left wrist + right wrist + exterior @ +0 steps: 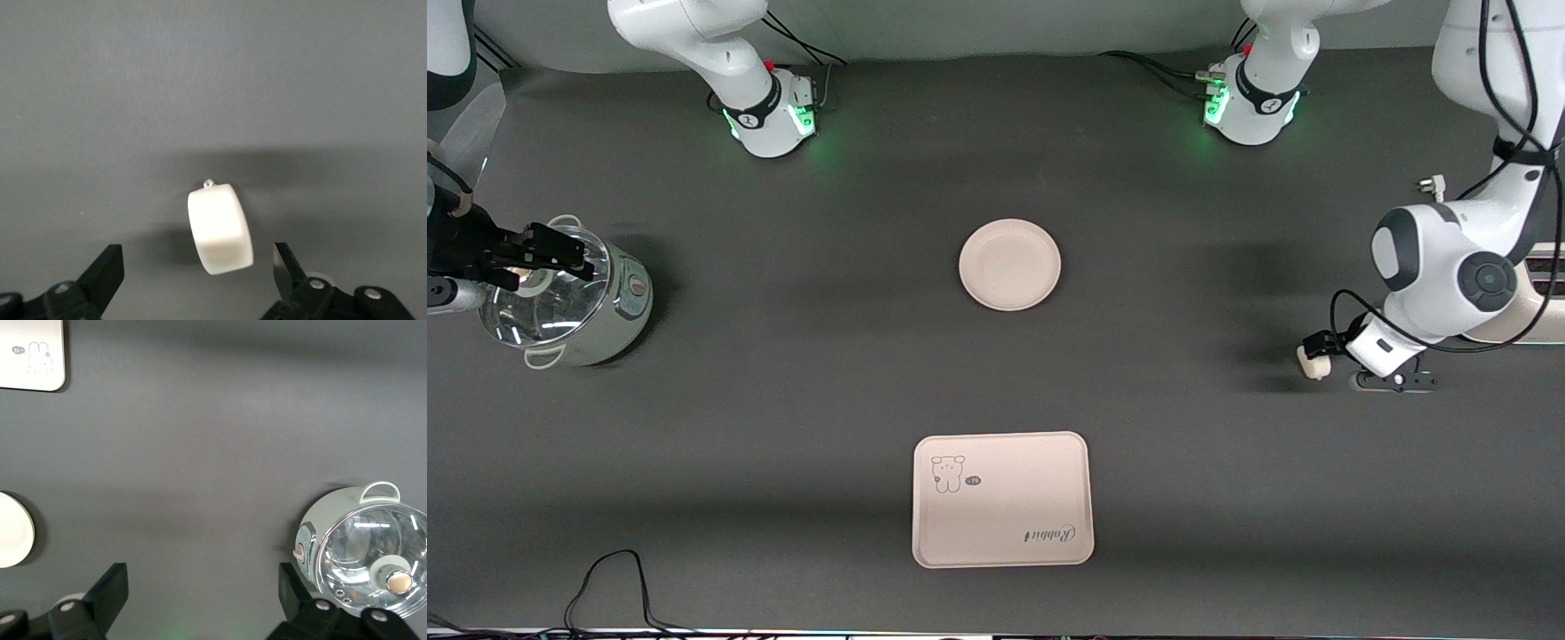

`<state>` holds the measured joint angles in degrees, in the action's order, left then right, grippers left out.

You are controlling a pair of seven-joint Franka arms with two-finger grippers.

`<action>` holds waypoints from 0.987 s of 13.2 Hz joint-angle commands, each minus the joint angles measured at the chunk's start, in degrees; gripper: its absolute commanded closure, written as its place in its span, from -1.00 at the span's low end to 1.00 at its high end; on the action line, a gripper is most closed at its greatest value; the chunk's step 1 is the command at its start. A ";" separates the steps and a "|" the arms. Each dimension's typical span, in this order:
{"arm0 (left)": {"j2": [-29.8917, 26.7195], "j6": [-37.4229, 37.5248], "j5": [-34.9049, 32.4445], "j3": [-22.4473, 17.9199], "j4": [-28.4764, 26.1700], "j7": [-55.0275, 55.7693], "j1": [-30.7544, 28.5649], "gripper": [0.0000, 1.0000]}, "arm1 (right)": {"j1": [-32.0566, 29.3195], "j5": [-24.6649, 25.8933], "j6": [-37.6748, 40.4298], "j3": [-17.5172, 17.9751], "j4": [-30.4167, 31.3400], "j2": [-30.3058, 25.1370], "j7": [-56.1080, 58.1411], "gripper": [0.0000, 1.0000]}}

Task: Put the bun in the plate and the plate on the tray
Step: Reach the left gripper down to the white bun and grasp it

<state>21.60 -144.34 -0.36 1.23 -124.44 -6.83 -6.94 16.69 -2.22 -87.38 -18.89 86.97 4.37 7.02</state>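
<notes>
Two open grippers: left gripper must drop squarely, bun centred between its jaws (right gripper waits over the pot).

I see bare surface on every side of the plate and between it and the tray. One tall obstacle is the lidded pot at the right arm's end, under the right gripper. The bun lies free between the left gripper's spread jaws.

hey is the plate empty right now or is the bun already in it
Empty. The plate shows only its bare inside, while the bun lies on the table at the left arm's end, between the open left tool's fingers.
</notes>
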 commanded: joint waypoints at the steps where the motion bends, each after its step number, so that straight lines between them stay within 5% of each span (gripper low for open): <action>1: 0.19 -1.21 0.19 0.09 -0.81 1.72 -0.44 -0.99 | -0.08 -0.15 0.63 -0.27 -1.27 1.95 0.19 -1.00; 8: 3.53 -5.95 0.28 0.35 -1.07 6.90 2.19 -0.79 | -0.87 -0.32 -1.74 -0.18 -3.29 4.94 0.89 -1.00; 11: 3.53 -6.04 -0.07 0.35 -1.16 6.91 2.55 0.10 | -1.65 -2.95 -2.53 -0.27 -3.91 7.05 0.89 -1.00; 13: 3.53 -5.87 -0.25 0.35 -1.16 6.91 2.64 0.34 | -1.66 -3.49 -2.97 -0.09 -4.26 7.49 0.37 -1.00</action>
<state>25.77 -149.52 -0.30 2.02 -124.89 -0.83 -4.91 15.72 -4.00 -90.37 -19.06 85.28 9.92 7.02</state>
